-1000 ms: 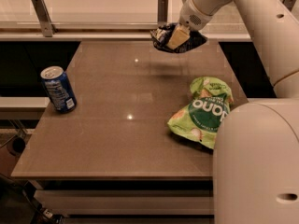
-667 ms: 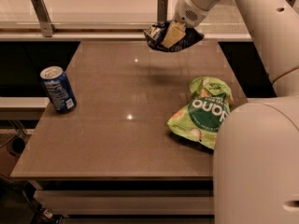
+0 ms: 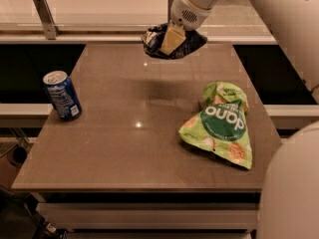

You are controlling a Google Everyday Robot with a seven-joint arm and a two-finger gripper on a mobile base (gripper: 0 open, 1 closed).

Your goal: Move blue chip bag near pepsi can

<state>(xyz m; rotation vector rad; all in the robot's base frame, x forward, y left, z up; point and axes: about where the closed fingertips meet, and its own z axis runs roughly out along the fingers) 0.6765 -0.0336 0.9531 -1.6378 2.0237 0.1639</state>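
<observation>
One blue chip bag (image 3: 190, 44) hangs clamped in the jaws above the far edge of the bench (image 3: 124, 153); mid-carry, it next likely needs travel across toward the pepsi can (image 3: 62, 94).

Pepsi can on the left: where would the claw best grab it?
Around its mid-body, from the side: the pepsi can stands upright, round and narrow. The claw hangs over the far edge of the table, holding the blue chip bag.

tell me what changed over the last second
The gripper, still shut on the blue chip bag, carried it a little toward the pepsi can side, in the air over the far part of the table. The can and the green chip bag stayed put.
</observation>
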